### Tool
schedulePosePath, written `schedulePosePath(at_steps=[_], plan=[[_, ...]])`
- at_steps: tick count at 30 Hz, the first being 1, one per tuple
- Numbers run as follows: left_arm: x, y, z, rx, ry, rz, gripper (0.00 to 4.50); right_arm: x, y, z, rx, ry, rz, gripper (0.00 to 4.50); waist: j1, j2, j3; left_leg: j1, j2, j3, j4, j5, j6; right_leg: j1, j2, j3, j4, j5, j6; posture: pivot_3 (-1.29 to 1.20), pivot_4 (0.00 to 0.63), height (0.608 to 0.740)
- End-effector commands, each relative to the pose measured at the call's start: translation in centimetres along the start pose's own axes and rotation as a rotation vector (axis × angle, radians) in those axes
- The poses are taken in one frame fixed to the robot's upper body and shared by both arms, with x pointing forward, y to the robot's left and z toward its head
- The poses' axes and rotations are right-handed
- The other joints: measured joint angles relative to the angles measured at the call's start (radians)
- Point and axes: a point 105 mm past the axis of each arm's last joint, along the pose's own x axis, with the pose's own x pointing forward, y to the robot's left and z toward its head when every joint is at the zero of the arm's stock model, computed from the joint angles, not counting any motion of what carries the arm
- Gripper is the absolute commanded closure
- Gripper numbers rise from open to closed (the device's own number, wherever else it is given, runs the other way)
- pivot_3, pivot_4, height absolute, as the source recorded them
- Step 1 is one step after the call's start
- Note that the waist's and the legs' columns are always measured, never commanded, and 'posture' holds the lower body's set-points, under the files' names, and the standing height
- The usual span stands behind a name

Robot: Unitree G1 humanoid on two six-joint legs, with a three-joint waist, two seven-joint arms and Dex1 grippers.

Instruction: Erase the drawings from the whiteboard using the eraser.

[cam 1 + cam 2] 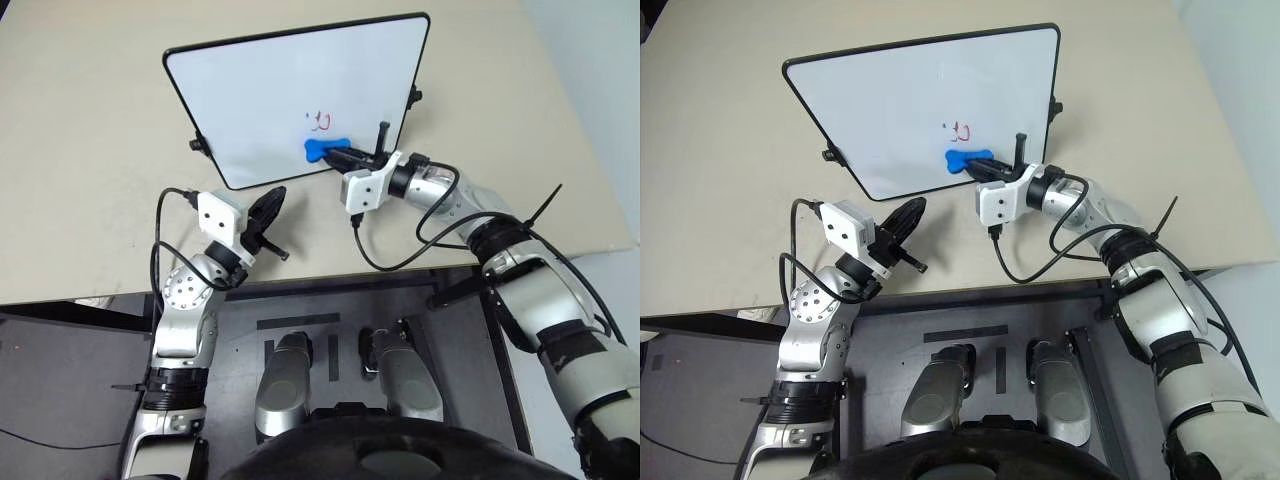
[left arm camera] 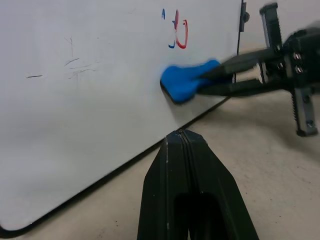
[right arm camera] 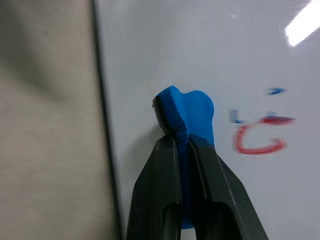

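The whiteboard (image 1: 270, 95) stands on the beige table, black-framed with small knobs on its sides. The drawings (image 1: 320, 121), small blue and red scribbles, sit in its lower right part. My right gripper (image 1: 340, 154) is shut on the blue eraser (image 1: 318, 150), whose free end rests on the board just below the drawings (image 3: 257, 135). In the right wrist view the eraser (image 3: 187, 112) sticks out between the black fingers (image 3: 155, 185). My left gripper (image 1: 268, 208) is shut and empty, hovering just off the board's lower edge. In the left wrist view the eraser (image 2: 182, 82) lies below the drawings (image 2: 177, 35).
The beige table (image 1: 90, 150) stretches wide around the board on the left and far side. Its near edge runs beneath my arms. Faint old marks (image 2: 75, 65) show on the board's left part. A black cable (image 1: 390, 262) loops from my right wrist.
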Motion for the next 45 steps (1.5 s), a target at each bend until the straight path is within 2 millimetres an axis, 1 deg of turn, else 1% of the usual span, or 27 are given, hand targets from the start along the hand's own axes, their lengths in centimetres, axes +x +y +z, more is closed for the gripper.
schedulePosePath(at_steps=[1,5,9,11,16,20,25,28,30,31,34,38,42,43,45], plan=[[0.3,0.0,1.5,0.039,-0.055,-0.009,4.5,-0.4,-5.1,-0.4,-0.067,0.016,-0.208,4.49,-0.001,0.0,0.0,0.0,0.0,0.0,0.0,0.0,0.0,0.0,0.0,0.0,0.0,0.001,0.0,0.0,0.15,0.74],[0.6,0.0,1.5,0.038,-0.056,-0.017,4.5,-0.8,-6.4,-0.4,-0.106,0.015,-0.289,4.49,-0.001,0.001,0.0,0.0,0.0,0.0,0.0,-0.001,-0.002,0.0,0.0,0.0,0.0,0.003,0.0,0.0,0.15,0.74],[0.7,-0.1,1.5,0.037,-0.057,-0.025,4.5,-0.7,-6.3,-0.4,-0.115,0.021,-0.305,4.49,-0.002,0.001,0.0,0.0,0.0,0.0,-0.001,-0.001,-0.002,0.0,0.0,0.0,-0.001,0.006,0.0,0.0,0.15,0.74],[0.8,-0.1,1.5,0.037,-0.057,-0.028,4.5,-0.6,-5.6,-0.7,-0.107,0.038,-0.284,4.49,-0.003,0.001,0.0,0.0,0.0,0.0,-0.001,-0.001,-0.002,0.0,0.0,0.0,-0.001,0.006,0.0,0.0,0.15,0.74],[0.9,-0.1,1.5,0.038,-0.059,-0.034,4.5,0.0,-2.2,-0.8,-0.04,0.045,-0.158,4.49,-0.01,0.0,0.0,0.0,0.0,0.0,-0.001,0.0,-0.002,0.0,0.0,0.001,-0.002,0.005,0.001,0.0,0.15,0.74],[0.9,-0.1,1.5,0.04,-0.061,-0.038,4.5,0.2,0.1,-1.0,-0.004,0.059,-0.066,4.49,-0.017,0.0,0.0,0.001,0.0,0.0,-0.001,-0.001,-0.002,0.0,0.001,0.001,-0.003,0.005,0.001,0.0,0.15,0.74],[0.9,-0.1,1.6,0.041,-0.062,-0.039,4.5,0.2,1.2,-1.0,0.015,0.058,-0.014,4.49,-0.018,0.001,0.0,0.001,0.0,0.0,-0.002,-0.001,-0.003,0.0,0.001,0.001,-0.004,0.004,0.004,0.0,0.15,0.74],[0.9,-0.1,1.6,0.041,-0.062,-0.041,4.5,0.3,0.8,-0.8,0.008,0.05,-0.028,4.49,-0.017,0.001,0.001,0.0,0.0,0.0,-0.002,-0.002,-0.005,0.0,0.001,0.001,-0.004,0.004,0.004,0.0,0.15,0.74],[1.0,-0.2,1.6,0.041,-0.063,-0.042,4.5,0.4,-0.2,-0.5,-0.012,0.029,-0.064,4.49,-0.017,0.001,0.001,0.0,0.0,0.0,-0.002,-0.002,-0.005,0.0,0.001,0.001,-0.004,0.004,0.003,0.0,0.15,0.74],[1.0,-0.2,1.6,0.041,-0.063,-0.043,4.5,0.5,-0.8,-0.2,-0.024,0.014,-0.087,4.49,-0.017,0.001,0.001,0.0,0.0,0.0,-0.002,-0.002,-0.005,0.0,0.001,0.001,-0.005,0.006,0.001,0.0,0.15,0.74],[1.0,-0.2,1.6,0.04,-0.064,-0.044,4.5,1.0,-3.6,1.2,-0.075,-0.047,-0.185,4.49,-0.018,0.001,0.001,-0.001,0.0,0.0,-0.003,-0.002,-0.005,-0.001,0.001,0.001,-0.008,0.006,0.001,0.0,0.15,0.74],[1.0,-0.2,1.6,0.04,-0.065,-0.045,4.5,1.1,-5.8,2.3,-0.113,-0.096,-0.268,4.49,-0.019,0.001,0.001,-0.002,0.0,0.0,-0.003,-0.002,-0.004,-0.002,0.001,0.001,-0.012,0.006,0.002,0.0,0.15,0.74],[1.0,-0.2,1.6,0.038,-0.065,-0.045,4.5,1.2,-6.2,2.9,-0.125,-0.115,-0.282,4.49,-0.016,0.001,0.001,-0.002,0.0,0.0,-0.004,-0.002,-0.004,-0.001,0.001,0.001,-0.014,0.006,0.003,0.0,0.15,0.74],[1.0,-0.2,1.5,0.038,-0.064,-0.044,4.5,1.3,-6.1,2.9,-0.123,-0.117,-0.278,4.49,-0.016,0.001,0.001,-0.002,0.0,0.0,-0.003,-0.002,-0.004,-0.001,0.001,0.001,-0.015,0.006,0.003,0.0,0.15,0.74],[1.0,-0.2,1.5,0.038,-0.063,-0.044,4.5,1.5,-5.1,2.7,-0.11,-0.105,-0.242,4.49,-0.015,0.001,0.001,-0.003,0.0,0.0,-0.003,-0.002,-0.004,-0.002,0.001,0.001,-0.015,0.005,0.003,0.0,0.15,0.74]])
